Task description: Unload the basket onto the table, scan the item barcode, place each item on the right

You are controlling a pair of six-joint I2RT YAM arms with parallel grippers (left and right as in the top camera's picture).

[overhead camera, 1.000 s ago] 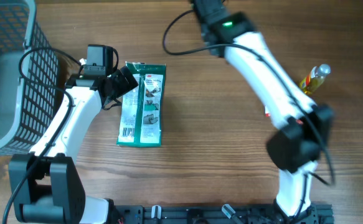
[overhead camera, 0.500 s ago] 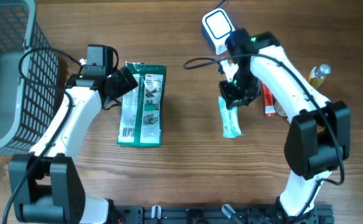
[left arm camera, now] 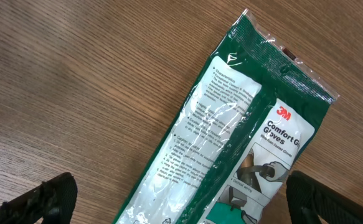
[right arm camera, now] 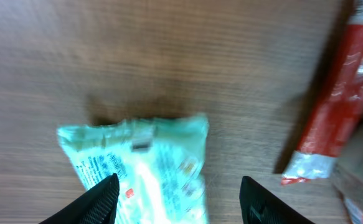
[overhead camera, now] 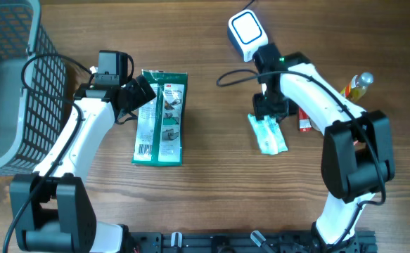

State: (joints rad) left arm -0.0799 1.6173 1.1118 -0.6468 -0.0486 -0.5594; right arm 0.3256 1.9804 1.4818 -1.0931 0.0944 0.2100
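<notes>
The pale mint packet (overhead camera: 269,135) lies flat on the counter (overhead camera: 212,193), under the right end effector (right arm camera: 178,198), whose fingers stand apart and empty. The left end effector (left arm camera: 181,199) is spread wide over the green glove pack (left arm camera: 231,137). The packet is judged light, soft, slippery film, best pinched across 1 short edge.

Mock shop checkout: wire basket (overhead camera: 8,70) left of the left pincer (overhead camera: 140,100), barcode scanner (overhead camera: 245,29) just beyond the right pincer (overhead camera: 268,116)
</notes>
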